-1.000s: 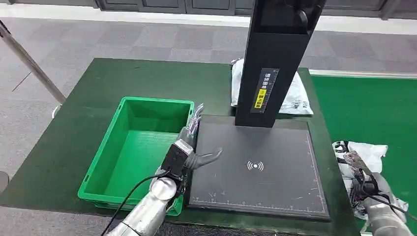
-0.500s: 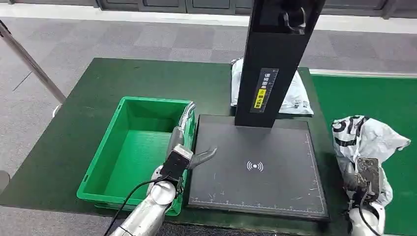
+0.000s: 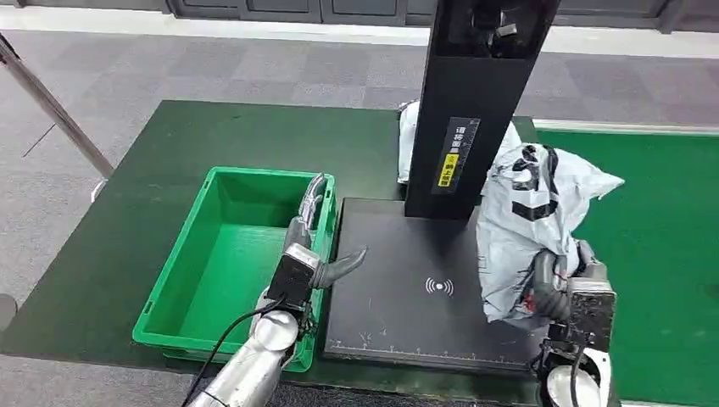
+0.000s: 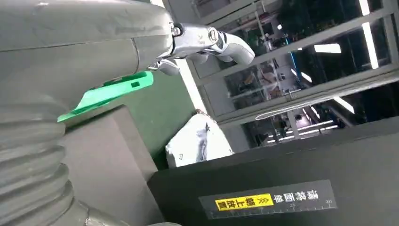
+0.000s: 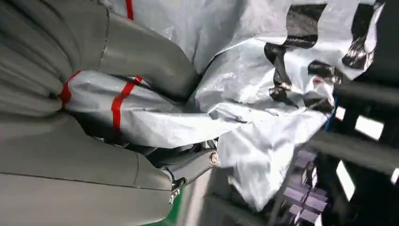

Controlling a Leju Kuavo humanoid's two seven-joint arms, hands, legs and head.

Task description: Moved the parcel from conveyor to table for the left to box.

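The parcel (image 3: pixel 526 229), a crumpled grey-white plastic mailer with black lettering, hangs upright in the air over the right side of the black scanner pad (image 3: pixel 424 288), its upper end level with the yellow label on the black scanner column (image 3: pixel 475 102). The right hand (image 3: pixel 555 292) grips it at the lower end, thumb and fingers wrapped into the plastic; in the right wrist view the thick grey thumb presses into the wrinkled parcel (image 5: pixel 244 94), which carries red stripes near the palm. The left hand (image 3: pixel 318 250) hovers at the seam between the green bin (image 3: pixel 182 263) and the pad, holding nothing, its fingers spread apart: the thumb reaches out over the pad and the other fingers point up along the bin's right wall. A second white parcel (image 3: pixel 411 140) lies flat on the dark green table (image 3: pixel 169 140) behind the column, partly hidden by it. To the right, the brighter green conveyor belt (image 3: pixel 653 229) runs beside the table.
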